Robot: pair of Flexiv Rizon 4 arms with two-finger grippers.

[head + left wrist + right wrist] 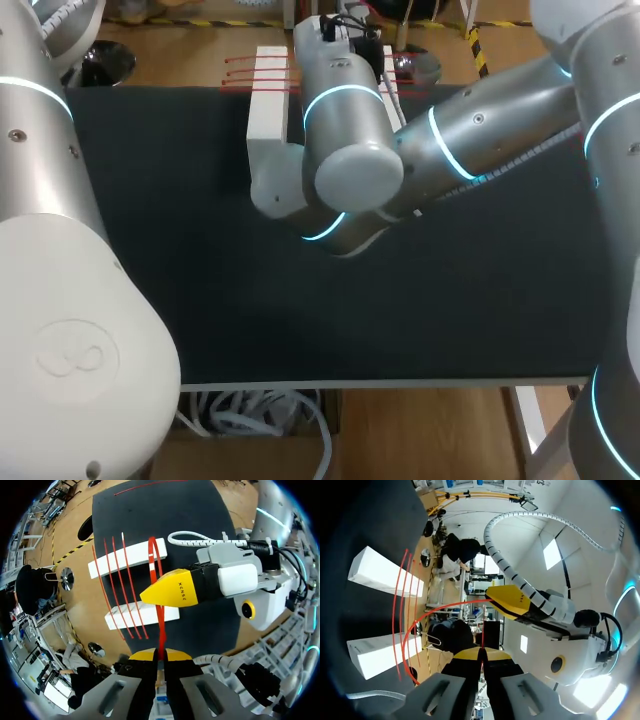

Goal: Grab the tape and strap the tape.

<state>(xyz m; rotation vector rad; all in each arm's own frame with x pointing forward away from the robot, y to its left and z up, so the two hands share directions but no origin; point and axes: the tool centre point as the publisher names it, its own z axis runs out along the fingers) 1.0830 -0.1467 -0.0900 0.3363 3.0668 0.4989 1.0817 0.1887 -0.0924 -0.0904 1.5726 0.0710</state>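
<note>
Two end effectors on one red tape (161, 627). Closed left end effector (155, 655) pinches it; strand runs straight ahead of fingers toward white blocks (127, 557) at table (200, 260) far edge. Closed right end effector (480, 656) grips same tape, nearer blocks. Judgement: next move follows strand axis across both blocks.

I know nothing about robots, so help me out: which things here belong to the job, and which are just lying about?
Part of the job: thin red tape; two long white blocks; left gripper and right gripper, both shut on the tape.
Just there: black table top.
</note>
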